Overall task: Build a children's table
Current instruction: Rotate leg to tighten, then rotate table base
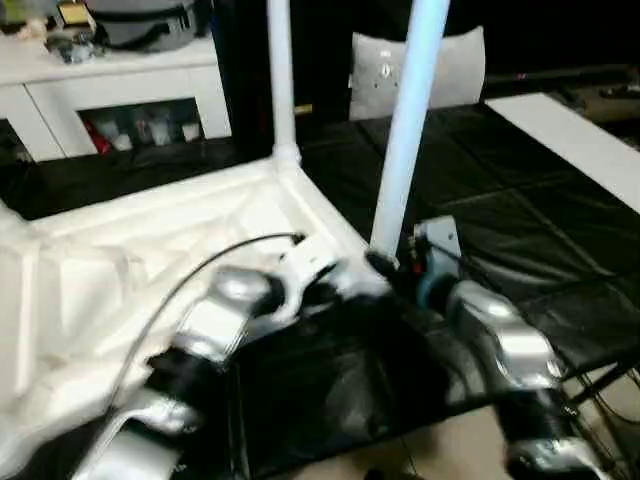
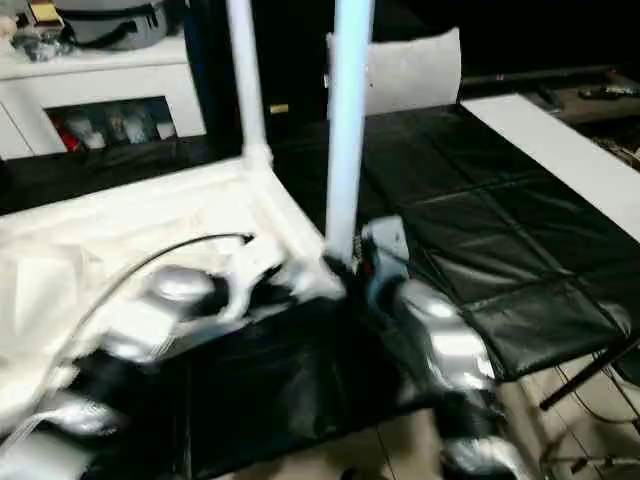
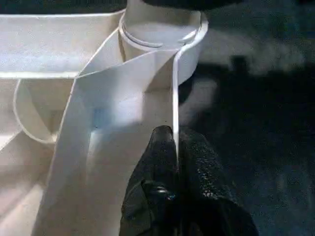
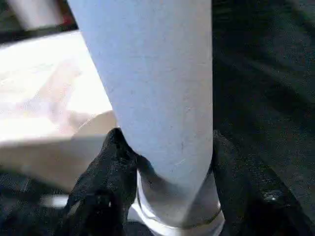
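The white tabletop (image 1: pixel 150 250) lies upside down on the black mat (image 1: pixel 520 200), with one leg (image 1: pixel 281 80) already standing in a far corner socket. The left gripper (image 3: pixel 174 147) has its jaws pinched shut on the tabletop's thin rim, and the right gripper (image 4: pixel 167 162) has its jaws around the second leg (image 1: pixel 405 130), just above the near corner socket (image 3: pixel 162 34). If that leg tips, I think it could jam or pop out.

Silver forearms (image 1: pixel 225 310), black textured fingers (image 3: pixel 162 167)
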